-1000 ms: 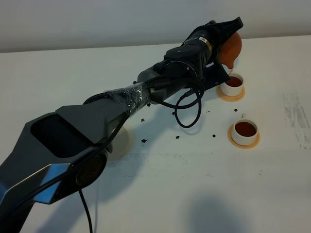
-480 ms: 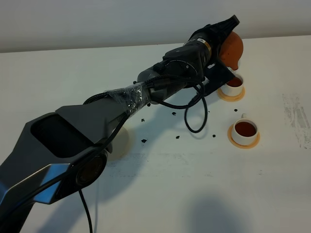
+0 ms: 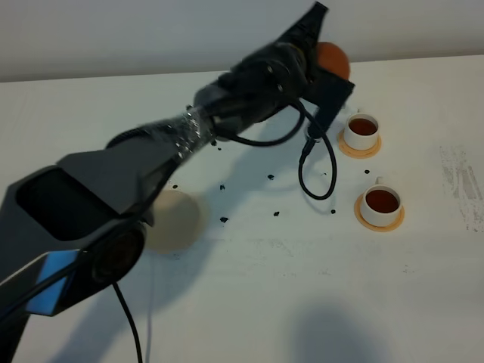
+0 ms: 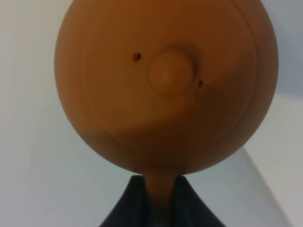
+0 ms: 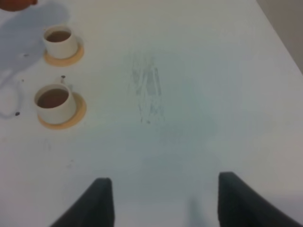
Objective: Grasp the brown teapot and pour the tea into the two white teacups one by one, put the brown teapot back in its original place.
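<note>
Two white teacups are sitting on the white bench (image 3: 249,302), while the brown teapot (image 4: 165,85) is hanging in the air above the bench's far side, just behind the farther cup. Going from left to right across the high view, the cream-beige disc (image 3: 172,221) is lying flat and bare near the left arm's base, a smooth matte round with a soft edge. Small dark crumbs (image 3: 224,219) are lying scattered over the bench between the disc and the cups, and a black cable (image 3: 314,170) is looping down from the arm. The left pincer (image 4: 160,194) is gripping the teapot, its dark fingers clenched on a narrow clay part at the pot's edge. The pot is showing as a squat, round, reddish-brown clay body with a dull, fine-grained surface, a rounded knob at the middle of its lid and two tiny dark specks beside it. The farther cup (image 3: 362,130) and the nearer cup (image 3: 380,204) are each standing upright on an orange-tan round coaster (image 3: 380,221), well apart from each other; both are small glossy cylinders with tiny side handles, and both are holding dark reddish-brown tea. A patch of faint grey scuffs (image 3: 460,185) is marking the bench further right. The right pincer (image 5: 163,201) is hovering over bare bench, released and grasping nothing, its two dark fingers spread wide.
</note>
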{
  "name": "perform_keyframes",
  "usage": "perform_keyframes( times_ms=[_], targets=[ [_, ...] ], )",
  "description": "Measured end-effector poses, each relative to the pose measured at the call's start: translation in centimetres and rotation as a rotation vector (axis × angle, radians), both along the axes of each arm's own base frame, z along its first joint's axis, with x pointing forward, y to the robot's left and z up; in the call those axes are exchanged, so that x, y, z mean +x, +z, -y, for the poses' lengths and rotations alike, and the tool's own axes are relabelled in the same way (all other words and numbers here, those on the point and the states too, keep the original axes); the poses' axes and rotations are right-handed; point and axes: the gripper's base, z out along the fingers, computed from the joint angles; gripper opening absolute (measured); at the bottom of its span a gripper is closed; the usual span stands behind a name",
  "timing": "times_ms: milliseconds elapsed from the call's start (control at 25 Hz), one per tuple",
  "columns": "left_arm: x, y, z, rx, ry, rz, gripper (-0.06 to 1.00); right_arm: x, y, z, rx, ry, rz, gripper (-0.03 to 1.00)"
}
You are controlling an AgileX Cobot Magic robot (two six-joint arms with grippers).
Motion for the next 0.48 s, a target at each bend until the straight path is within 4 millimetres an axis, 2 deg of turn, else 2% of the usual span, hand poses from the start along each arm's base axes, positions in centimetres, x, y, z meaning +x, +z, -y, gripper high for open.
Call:
perform_keyframes(
  times_ms=[200, 480],
  targets=[
    [-0.5, 1.2, -1.8, -0.094, 0.153, -0.184, 0.09, 0.0, 0.0, 0.0, 0.0, 0.0, 0.0, 0.47],
    [-1.6, 1.1, -3.5, -0.162, 0.323, -0.43, 0.09, 0.0, 0.0, 0.0, 0.0, 0.0, 0.0, 0.47]
  ],
)
